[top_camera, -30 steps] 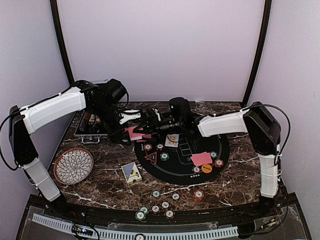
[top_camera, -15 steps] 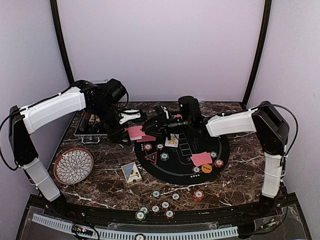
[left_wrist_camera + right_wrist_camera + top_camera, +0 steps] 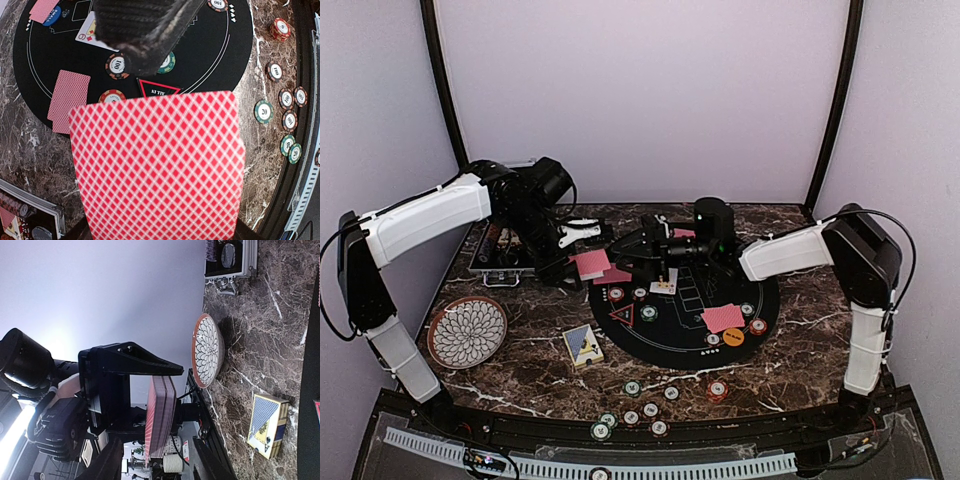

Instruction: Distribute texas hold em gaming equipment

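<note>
My left gripper (image 3: pixel 578 266) is shut on a deck of red-backed playing cards (image 3: pixel 591 262), held above the left edge of the black round mat (image 3: pixel 685 345). The deck fills the left wrist view (image 3: pixel 155 165). My right gripper (image 3: pixel 632 247) is open and empty, pointing left just short of the deck. In the right wrist view (image 3: pixel 156 462) the deck (image 3: pixel 160 420) stands edge-on beyond its spread fingers. On the mat lie a face-up card (image 3: pixel 665 283), red-backed cards (image 3: pixel 723 318), a red triangle (image 3: pixel 622 315), an orange disc (image 3: pixel 733 336) and chips (image 3: pixel 648 312). Two overlapping red-backed cards lie below the deck.
Several loose chips (image 3: pixel 632 388) lie on the marble near the front edge. A blue card box (image 3: pixel 583 345) lies left of the mat. A patterned round plate (image 3: pixel 467 331) sits at the left. An open silver case (image 3: pixel 505 255) stands behind it, under the left arm.
My right gripper has drawn back to the right, away from the deck. The left gripper still holds the deck in about the same place.
</note>
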Robot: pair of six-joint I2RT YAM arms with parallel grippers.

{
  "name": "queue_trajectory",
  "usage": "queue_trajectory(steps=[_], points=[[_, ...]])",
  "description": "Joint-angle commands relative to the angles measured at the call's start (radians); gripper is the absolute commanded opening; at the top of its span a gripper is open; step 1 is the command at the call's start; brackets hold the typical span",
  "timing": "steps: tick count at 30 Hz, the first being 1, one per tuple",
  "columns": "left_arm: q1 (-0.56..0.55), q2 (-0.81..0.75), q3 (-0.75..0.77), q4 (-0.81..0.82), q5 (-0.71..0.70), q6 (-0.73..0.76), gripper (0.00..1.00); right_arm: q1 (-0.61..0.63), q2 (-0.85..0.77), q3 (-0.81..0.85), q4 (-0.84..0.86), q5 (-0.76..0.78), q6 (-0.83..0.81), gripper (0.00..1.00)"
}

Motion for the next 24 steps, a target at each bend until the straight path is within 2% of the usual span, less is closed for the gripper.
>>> queue_trajectory(steps=[1,7,14,24], points=[[0.003,-0.043,0.017,-0.015,0.012,0.006,0.00,-0.006,-0.040,0.016,-0.045,0.011,-0.059,0.50],[0.004,-0.040,0.018,-0.014,0.012,0.006,0.00,0.009,-0.022,0.047,-0.061,-0.003,-0.065,0.48],[0.004,-0.040,0.019,-0.014,0.007,0.007,0.00,0.026,-0.016,0.059,-0.032,-0.015,-0.046,0.32],[0.004,-0.041,0.018,-0.011,0.005,0.006,0.00,0.044,-0.004,0.066,-0.023,-0.024,-0.035,0.23]])
